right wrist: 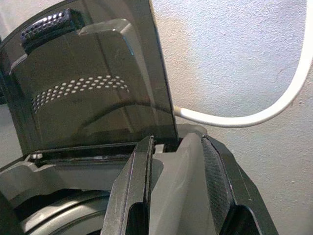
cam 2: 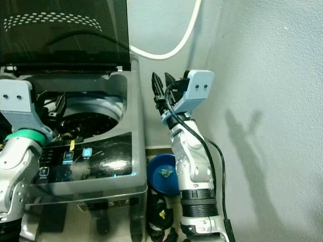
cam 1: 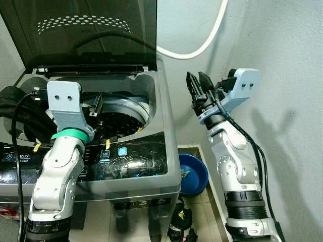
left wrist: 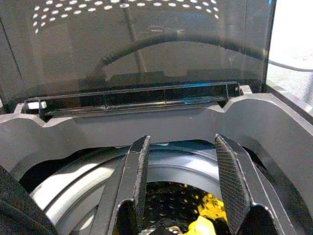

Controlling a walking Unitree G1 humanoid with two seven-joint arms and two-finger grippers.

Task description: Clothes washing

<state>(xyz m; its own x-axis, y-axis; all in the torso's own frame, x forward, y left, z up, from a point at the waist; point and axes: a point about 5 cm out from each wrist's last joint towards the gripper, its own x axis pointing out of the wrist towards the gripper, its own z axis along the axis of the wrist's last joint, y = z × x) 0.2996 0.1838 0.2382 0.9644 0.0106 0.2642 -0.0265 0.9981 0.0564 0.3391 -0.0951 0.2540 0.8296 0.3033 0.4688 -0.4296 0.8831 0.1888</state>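
A grey top-loading washing machine stands in front of me with its dark tinted lid raised upright. Its perforated steel drum lies exposed below. My left gripper hangs over the drum's near-left rim, open, with nothing between its fingers. A black bundle of clothing rests on the machine's left edge, beside that arm. My right gripper is raised to the right of the machine, fingers pointing up, open and empty. In the right wrist view its fingers frame the machine's back right corner.
A white hose loops across the wall behind the lid. A blue basin sits on the floor between machine and right wall, with dark shoes near it. The lit control panel faces me. The wall is close on the right.
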